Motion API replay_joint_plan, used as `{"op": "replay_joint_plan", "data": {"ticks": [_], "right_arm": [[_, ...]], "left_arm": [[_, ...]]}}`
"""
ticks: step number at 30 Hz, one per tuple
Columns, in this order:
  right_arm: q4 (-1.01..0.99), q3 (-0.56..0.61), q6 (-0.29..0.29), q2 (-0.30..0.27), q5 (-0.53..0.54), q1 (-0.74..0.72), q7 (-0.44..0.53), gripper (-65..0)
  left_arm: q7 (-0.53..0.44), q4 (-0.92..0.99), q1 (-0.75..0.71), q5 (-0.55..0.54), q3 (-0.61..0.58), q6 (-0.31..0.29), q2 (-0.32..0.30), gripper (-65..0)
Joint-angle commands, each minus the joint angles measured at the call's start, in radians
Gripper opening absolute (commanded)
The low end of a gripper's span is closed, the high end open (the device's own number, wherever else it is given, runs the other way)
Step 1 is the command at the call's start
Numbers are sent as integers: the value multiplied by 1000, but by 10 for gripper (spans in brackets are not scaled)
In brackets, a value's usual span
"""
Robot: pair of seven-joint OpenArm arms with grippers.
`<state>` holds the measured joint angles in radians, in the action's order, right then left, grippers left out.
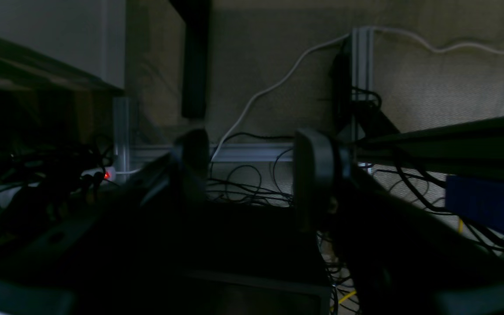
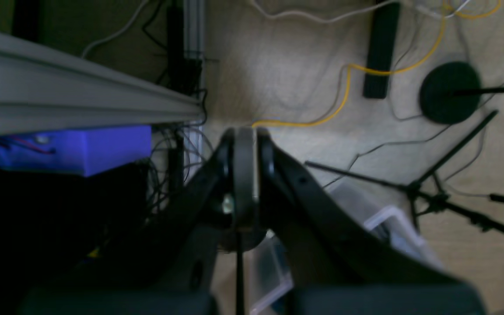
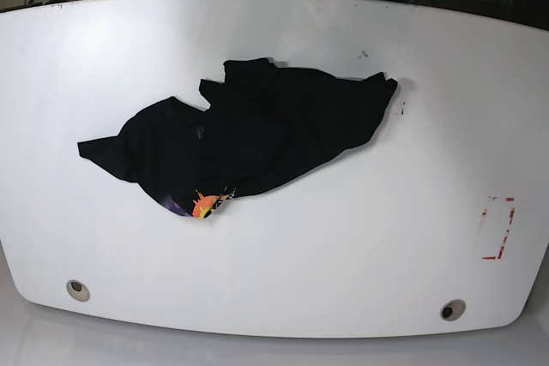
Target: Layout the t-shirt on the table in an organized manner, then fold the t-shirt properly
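T-shirt (image 3: 249, 135) lay crumpled at frame centre on table (image 3: 360, 237), graphic mostly hidden, not yet spread. Left gripper (image 1: 252, 170) spread, empty; right gripper (image 2: 244, 175) pressed together, empty. Both parked above table height.

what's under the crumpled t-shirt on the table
The t-shirt lies bunched on the white table. Only a sliver of its orange graphic and purple patch peeks out at the lower edge. Whatever else lies beneath the cloth is covered.
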<state>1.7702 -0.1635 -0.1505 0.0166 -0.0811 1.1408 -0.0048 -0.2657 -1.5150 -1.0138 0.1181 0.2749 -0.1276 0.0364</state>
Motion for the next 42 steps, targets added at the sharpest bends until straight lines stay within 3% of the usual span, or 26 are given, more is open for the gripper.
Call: {"op": "replay_joint_plan", "data": {"ticks": [1,21,30,42], "right_arm": [[58,-3,-1,-4,4,51,15,-637],[257,-6,-1,0,4,176,19,-637],[265,-6,-1,-4,85,167,30,-637],[268,-6,1,-23,97,103,67,-637]], "left_arm": [[-20,-39,-43,-7,-21,4,0,-361],[-20,-322,-182,-8,-67,4,1,-361],[-20,-388,-199,-8,-67,4,1,-361],[-20,-424,-190,-10,-95,4,1,-361]]}}
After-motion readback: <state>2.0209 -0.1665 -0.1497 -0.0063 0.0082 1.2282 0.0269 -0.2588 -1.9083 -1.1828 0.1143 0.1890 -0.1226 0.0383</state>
